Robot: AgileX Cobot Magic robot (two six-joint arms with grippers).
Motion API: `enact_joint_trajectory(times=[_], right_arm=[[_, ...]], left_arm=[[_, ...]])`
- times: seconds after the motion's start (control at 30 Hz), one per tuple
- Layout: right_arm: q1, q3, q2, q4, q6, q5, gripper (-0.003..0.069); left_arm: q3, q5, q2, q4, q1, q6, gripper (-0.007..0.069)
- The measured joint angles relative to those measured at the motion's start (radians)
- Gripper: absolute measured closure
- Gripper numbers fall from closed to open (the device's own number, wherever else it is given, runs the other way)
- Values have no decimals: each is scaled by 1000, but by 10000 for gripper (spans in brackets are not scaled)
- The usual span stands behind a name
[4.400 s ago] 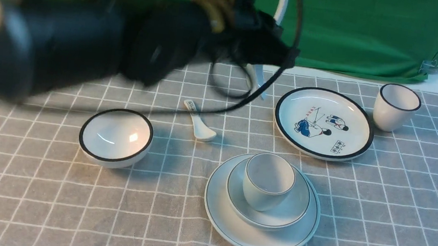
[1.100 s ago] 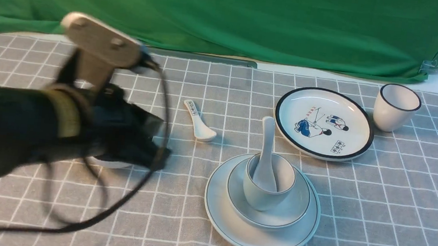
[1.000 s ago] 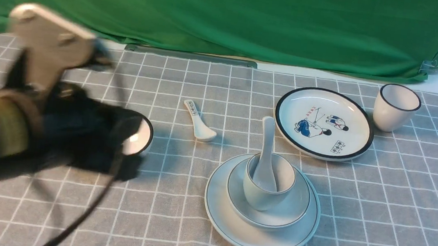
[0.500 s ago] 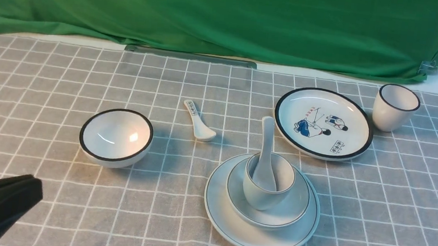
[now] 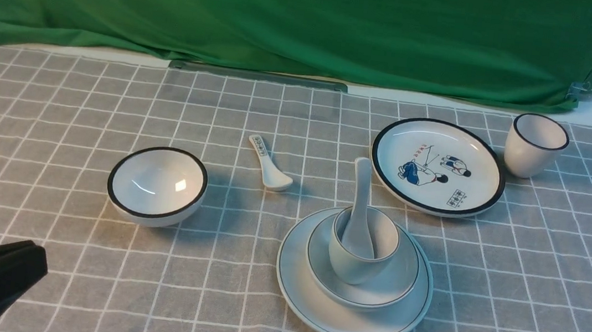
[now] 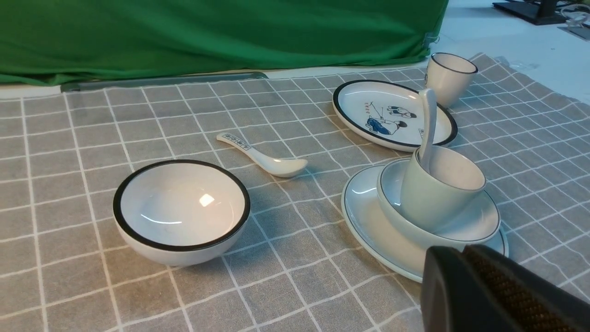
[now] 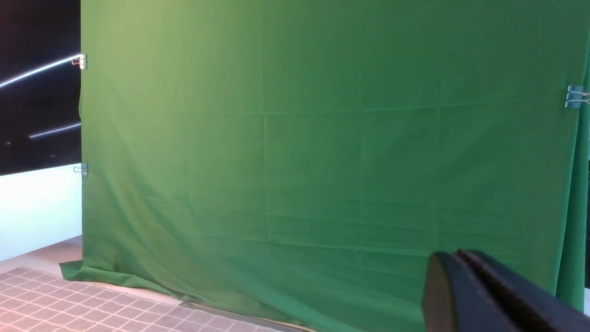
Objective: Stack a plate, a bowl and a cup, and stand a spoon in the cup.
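Observation:
The pale blue plate (image 5: 303, 295) lies on the cloth at front centre. The pale blue bowl (image 5: 399, 286) sits on it, and the pale blue cup (image 5: 351, 267) stands in the bowl. The plain spoon (image 5: 360, 195) stands in the cup, its handle leaning toward the back. The same stack shows in the left wrist view, with the plate (image 6: 368, 221), the bowl (image 6: 479, 221), the cup (image 6: 428, 198) and the spoon (image 6: 428, 115). My left gripper (image 5: 34, 259) is shut and empty at the front left corner; it also shows in the left wrist view (image 6: 454, 251). My right gripper (image 7: 449, 258) is shut, empty and faces the green curtain.
A black-rimmed white bowl (image 5: 157, 185) stands left of the stack. A printed-handle spoon (image 5: 269, 166) lies behind it. A cartoon plate (image 5: 437, 165) and a black-rimmed cup (image 5: 535, 144) stand at the back right. A green curtain (image 5: 291, 15) hangs behind the table.
The spoon was put into the cup. My left arm then drew back from over the table to the front left corner, empty. The right arm left the front view.

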Motion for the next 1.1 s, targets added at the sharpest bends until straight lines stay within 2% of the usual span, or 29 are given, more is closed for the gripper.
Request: enact_joint_trajectory(times=[0.47, 0.53, 0.63, 0.73, 0.8, 0.9, 0.97, 1.1], right_arm=[[0, 0, 0, 0, 1, 0, 594], [0, 0, 0, 0, 1, 0, 592], [0, 0, 0, 0, 1, 0, 592], [0, 0, 0, 0, 1, 0, 590], [0, 0, 0, 0, 1, 0, 589], [0, 0, 0, 0, 1, 0, 589], [0, 0, 0, 0, 1, 0, 589], [0, 0, 0, 0, 1, 0, 589]], left_arm=[[0, 0, -2, 15, 0, 38, 615], [0, -1, -9, 2, 0, 67, 615], [1, -1, -44, -69, 26, 178, 615], [23, -25, -92, -174, 103, 315, 615], [93, -101, -147, -252, 229, 427, 613], [220, -228, -216, -313, 406, 452, 613], [293, -250, -259, -326, 496, 452, 613], [361, -237, -289, -328, 572, 453, 613]])
